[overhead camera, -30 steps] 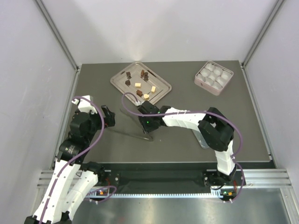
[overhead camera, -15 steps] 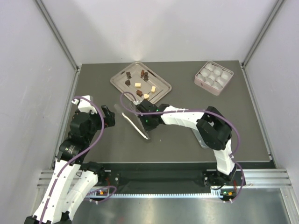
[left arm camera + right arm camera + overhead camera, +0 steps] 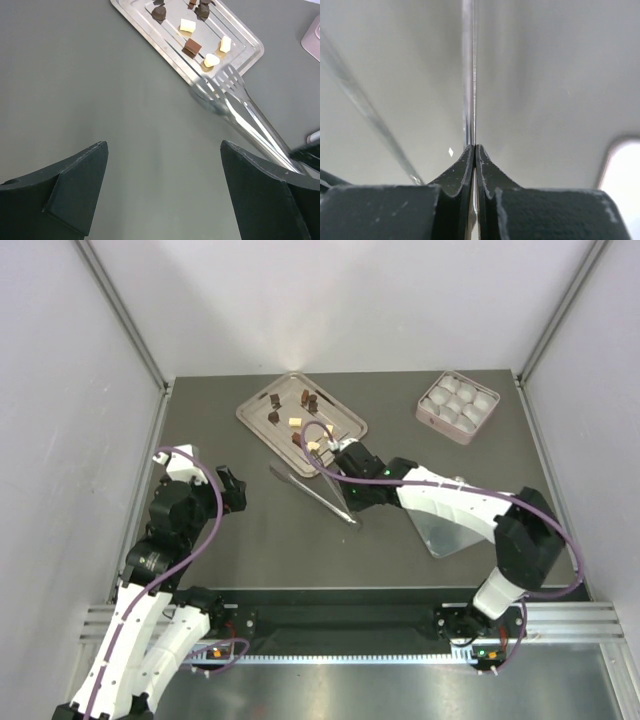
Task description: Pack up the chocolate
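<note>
Several tiny dark brown and pale cream chocolate pieces (image 3: 299, 421) lie on a silver tray (image 3: 253, 412) at the back of the table; they also show in the left wrist view (image 3: 192, 47). My right gripper (image 3: 356, 496) is shut on one arm of a pair of metal tongs (image 3: 312, 490), whose tips reach left toward the tray's near corner. In the right wrist view the pads (image 3: 475, 148) pinch a thin metal strip (image 3: 469, 75). My left gripper (image 3: 232, 490) is open and empty, to the left of the tongs (image 3: 240, 112), its fingers apart (image 3: 164, 146).
A pink box (image 3: 457, 406) with white round cups stands at the back right. A flat silvery lid (image 3: 441, 531) lies on the table under my right arm. Grey walls close in both sides.
My right arm has swung to the right and stretched out, carrying the tongs right and back toward the tray's near corner. The left arm has not moved.
</note>
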You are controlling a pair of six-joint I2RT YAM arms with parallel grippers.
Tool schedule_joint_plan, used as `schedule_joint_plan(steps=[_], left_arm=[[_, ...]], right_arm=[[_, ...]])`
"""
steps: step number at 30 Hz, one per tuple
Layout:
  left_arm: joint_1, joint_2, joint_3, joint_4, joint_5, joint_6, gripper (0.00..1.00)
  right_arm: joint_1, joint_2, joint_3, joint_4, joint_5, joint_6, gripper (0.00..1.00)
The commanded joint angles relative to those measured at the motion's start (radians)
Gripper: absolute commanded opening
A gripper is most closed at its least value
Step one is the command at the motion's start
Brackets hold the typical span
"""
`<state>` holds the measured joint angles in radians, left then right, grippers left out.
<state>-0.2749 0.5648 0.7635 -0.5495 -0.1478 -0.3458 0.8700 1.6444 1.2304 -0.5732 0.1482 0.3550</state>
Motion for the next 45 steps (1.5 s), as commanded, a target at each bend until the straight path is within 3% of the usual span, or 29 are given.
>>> schedule_joint_plan(steps=[1,4,19,20,25,34,38,45], left_arm=[[-0.001,-0.006,0.03,0.017,-0.007,-0.007,0.99],[-0.001,0.003,0.03,0.017,0.001,-0.007,0.99],[-0.001,-0.003,0.028,0.025,0.031,-0.007,0.99],[-0.001,0.0,0.026,0.026,0.033,-0.007,0.99],[-0.001,0.001,0.028,0.026,0.03,-0.007,0.99],[-0.001,0.004,0.026,0.025,0.033,-0.007,0.99],[-0.001,0.009,0.025,0.026,0.037,-0.007,0.99],[-0.001,0.017,0.026,0.026,0.036,-0.005,0.99]], right_arm=[[0.003,-0.116,-0.083,0.003,0.074,0.053,0.0],[-0.012,-0.149,-0.112,-0.037,0.221,0.062,0.0],[-0.02,-0.101,-0.385,0.111,0.222,0.199,0.0],[-0.02,-0.11,-0.387,0.116,0.22,0.197,0.12],[-0.012,-0.231,-0.368,0.098,0.186,0.124,0.52],[-0.014,-0.264,-0.315,0.137,0.022,0.003,0.89],[-0.016,-0.218,-0.302,0.183,0.027,-0.054,0.99],[-0.017,-0.11,-0.276,0.254,0.016,-0.105,0.99]])
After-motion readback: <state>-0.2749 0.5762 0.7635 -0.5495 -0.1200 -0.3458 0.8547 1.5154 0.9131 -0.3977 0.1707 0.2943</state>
